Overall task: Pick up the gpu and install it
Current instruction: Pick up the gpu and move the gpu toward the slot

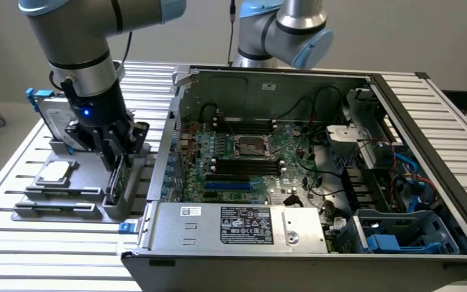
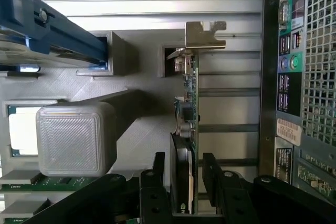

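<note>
Looks like a robotics lab or test cell, nobody's home. A grey-and-blue jointed robot arm (image 1: 87, 61) fills the exterior view's upper left, a second arm like it (image 1: 286, 27) sits top middle. The slotted aluminium-profile table (image 1: 22, 249) carries an opened black desktop computer case (image 1: 282, 82) and a grey 3D-printed parts fixture (image 1: 63, 210). Bare white wall (image 1: 396, 30) behind.

Grey block (image 2: 76, 137) near gpu (image 2: 190, 108) (case (image 2: 315, 77) opposite)
</note>
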Tool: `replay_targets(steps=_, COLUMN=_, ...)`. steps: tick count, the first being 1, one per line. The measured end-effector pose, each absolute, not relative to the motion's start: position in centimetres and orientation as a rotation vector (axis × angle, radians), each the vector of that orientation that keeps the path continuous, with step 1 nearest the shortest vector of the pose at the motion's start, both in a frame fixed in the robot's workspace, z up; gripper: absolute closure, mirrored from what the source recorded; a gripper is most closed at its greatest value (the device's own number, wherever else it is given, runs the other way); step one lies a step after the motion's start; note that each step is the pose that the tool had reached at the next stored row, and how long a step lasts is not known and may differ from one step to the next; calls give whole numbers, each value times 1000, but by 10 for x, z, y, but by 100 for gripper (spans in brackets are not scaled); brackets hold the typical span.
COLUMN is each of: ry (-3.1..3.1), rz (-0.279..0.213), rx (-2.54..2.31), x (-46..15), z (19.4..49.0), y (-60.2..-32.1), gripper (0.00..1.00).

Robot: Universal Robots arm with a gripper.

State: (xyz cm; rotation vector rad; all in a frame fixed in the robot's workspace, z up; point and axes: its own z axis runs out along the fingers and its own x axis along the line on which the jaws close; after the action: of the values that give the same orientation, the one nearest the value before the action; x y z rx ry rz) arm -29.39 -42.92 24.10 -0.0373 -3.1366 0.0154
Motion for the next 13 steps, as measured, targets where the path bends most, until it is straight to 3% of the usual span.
replay_targets(steps=13, ry=-3127, rz=15, rx=-37, x=-289, z=241, y=-431, gripper=58)
